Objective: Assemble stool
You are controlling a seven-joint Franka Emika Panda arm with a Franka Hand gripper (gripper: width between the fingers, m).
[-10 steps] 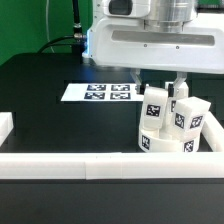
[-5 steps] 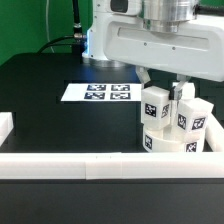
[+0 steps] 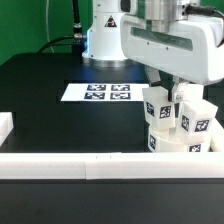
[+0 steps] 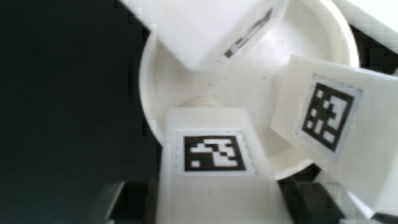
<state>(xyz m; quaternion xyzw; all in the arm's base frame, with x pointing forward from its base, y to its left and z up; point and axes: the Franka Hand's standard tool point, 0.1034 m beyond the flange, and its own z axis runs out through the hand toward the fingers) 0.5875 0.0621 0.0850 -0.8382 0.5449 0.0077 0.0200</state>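
From the exterior view's left, the marker board (image 3: 108, 93) is lying flat on the black table (image 3: 40, 110), with a white border rail (image 3: 70, 163) running along the front. At the right, the stool (image 3: 178, 125) is standing against that rail, legs (image 3: 156, 106) upward. The gripper (image 3: 178, 88) is pinching narrowly on one leg (image 4: 217, 153).
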